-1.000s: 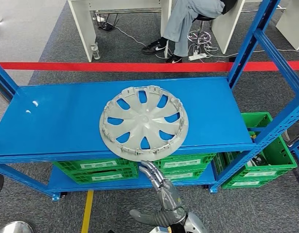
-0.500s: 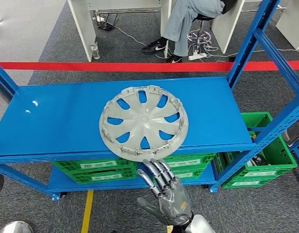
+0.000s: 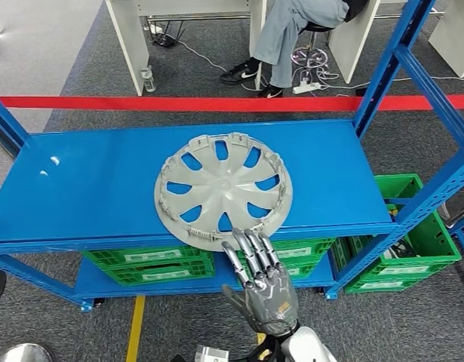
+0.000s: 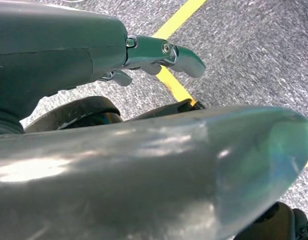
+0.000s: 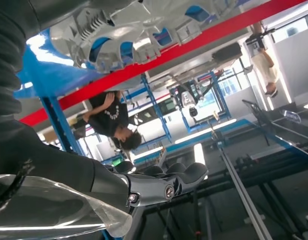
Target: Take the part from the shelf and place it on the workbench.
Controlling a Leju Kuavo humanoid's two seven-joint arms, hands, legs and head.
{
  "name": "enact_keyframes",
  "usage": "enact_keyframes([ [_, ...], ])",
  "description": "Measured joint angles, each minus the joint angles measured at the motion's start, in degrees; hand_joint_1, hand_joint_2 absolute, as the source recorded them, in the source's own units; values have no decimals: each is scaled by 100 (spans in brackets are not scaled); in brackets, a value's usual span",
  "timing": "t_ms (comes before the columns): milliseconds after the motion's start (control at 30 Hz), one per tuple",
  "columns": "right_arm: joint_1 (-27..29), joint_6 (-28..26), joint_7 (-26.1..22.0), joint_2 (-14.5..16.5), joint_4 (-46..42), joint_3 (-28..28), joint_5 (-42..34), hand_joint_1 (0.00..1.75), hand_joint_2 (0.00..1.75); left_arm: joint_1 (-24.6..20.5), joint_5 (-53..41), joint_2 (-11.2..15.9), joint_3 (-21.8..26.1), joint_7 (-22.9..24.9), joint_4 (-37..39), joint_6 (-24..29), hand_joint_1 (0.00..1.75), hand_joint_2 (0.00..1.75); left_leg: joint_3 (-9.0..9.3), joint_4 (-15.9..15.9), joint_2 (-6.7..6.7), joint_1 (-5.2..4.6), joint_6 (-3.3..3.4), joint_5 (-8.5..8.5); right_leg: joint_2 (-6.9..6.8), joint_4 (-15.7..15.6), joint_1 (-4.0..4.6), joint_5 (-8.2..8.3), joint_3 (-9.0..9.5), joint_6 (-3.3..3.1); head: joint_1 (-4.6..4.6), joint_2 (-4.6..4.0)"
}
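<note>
A grey wheel cover (image 3: pixel 223 190) lies flat on the blue shelf (image 3: pixel 104 181), its near rim jutting slightly over the shelf's front edge. My right hand (image 3: pixel 262 283) is raised just in front of that rim, fingers apart and pointing at it, holding nothing; the fingertips reach the cover's near edge in the head view. The right wrist view looks along the cover's rim (image 5: pixel 106 37) with my right hand (image 5: pixel 160 182) close to it. My left hand (image 4: pixel 144 55) hangs by my side over the carpet, fingers loosely extended and holding nothing.
Green crates (image 3: pixel 155 264) sit under the shelf, with another green crate (image 3: pixel 414 249) at the right. Blue uprights (image 3: pixel 388 68) rise at the shelf's right end. A red barrier tape is stretched behind the shelf, and a seated person (image 3: pixel 286 34) is beyond it.
My right hand has risen and moved forward toward the wheel cover's near rim, turning so its back faces the camera. The cover has not moved.
</note>
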Motion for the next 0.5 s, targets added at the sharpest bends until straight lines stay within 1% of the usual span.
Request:
enact_keyframes([
  [133,-300,0,162,80,218,46,114,0,175,-30,-124,-3,1,8,4,-117,0,0,1,0,1,0,0,0,2,0,0,0,0,0,0,0],
  [333,-882,0,314,173,871,178,39,0,175,-54,-157,-11,1,-37,4,-297,0,0,3,1,0,0,-1,3,0,1,0,1,2,-1,0,0],
  [500,-1066,0,348,215,1204,257,38,0,175,-56,-161,-12,1,-47,4,-312,0,0,1,1,-2,0,-2,3,-1,1,0,1,2,0,1,0],
])
